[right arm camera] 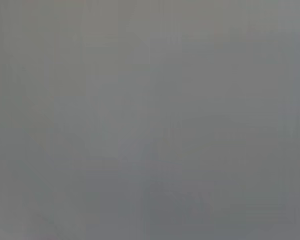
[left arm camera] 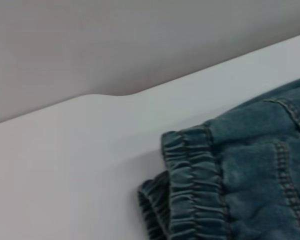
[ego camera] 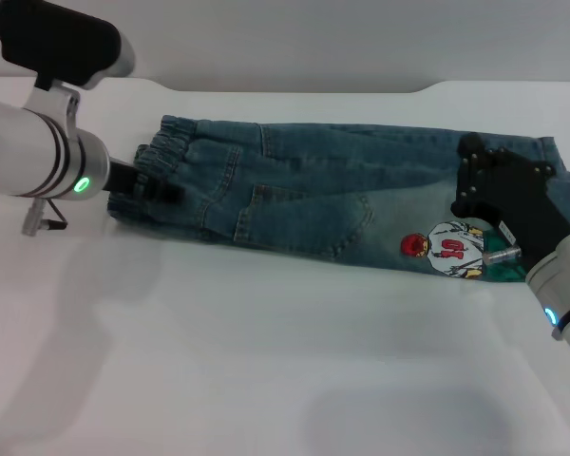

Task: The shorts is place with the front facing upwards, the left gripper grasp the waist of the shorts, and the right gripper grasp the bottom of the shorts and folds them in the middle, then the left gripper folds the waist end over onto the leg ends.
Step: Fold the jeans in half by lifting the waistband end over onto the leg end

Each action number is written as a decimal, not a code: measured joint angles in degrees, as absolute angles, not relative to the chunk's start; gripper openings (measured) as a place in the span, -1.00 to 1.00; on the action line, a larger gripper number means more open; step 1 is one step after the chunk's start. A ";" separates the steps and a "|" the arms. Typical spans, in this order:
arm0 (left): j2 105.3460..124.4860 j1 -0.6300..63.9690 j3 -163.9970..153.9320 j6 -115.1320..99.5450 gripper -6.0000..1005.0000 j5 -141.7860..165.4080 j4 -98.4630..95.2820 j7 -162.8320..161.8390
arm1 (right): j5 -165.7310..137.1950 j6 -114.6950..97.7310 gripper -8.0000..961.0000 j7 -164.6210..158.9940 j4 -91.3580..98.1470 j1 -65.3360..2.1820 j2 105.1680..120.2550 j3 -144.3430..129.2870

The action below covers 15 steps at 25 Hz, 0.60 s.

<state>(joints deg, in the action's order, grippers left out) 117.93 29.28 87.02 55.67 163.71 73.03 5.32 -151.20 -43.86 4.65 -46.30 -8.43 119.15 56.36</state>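
One pair of shorts (ego camera: pixel 332 204), folded lengthwise on white table (ego camera: pixel 266 361). Left gripper (ego camera: pixel 157 188) at waist (ego camera: pixel 166 152), right gripper (ego camera: pixel 480 190) over leg ends; left one open, grip of right one unclear.

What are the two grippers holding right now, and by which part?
The left gripper sits at the gathered waist of the denim shorts; the right gripper is over the leg ends. The left one is open and grips nothing; whether the right one actually grips the fabric cannot be told.

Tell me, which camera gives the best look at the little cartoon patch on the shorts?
The head view. There the cartoon patch shows red and white on the shorts, right beside the right gripper. The left wrist view shows only the gathered waist of the shorts, with no patch. The right wrist view shows plain grey, nothing of the patch.
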 joint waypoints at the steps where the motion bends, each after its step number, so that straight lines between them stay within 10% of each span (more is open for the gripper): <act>1: 117.93 29.26 87.39 55.65 0.68 163.94 73.04 5.31 | -151.19 -43.87 -0.98 4.66 -46.37 -8.43 119.13 56.29; 15: 117.95 29.41 89.68 54.84 0.68 164.55 69.71 5.42 | -151.17 -43.87 -0.98 4.65 -47.40 -7.35 119.16 56.13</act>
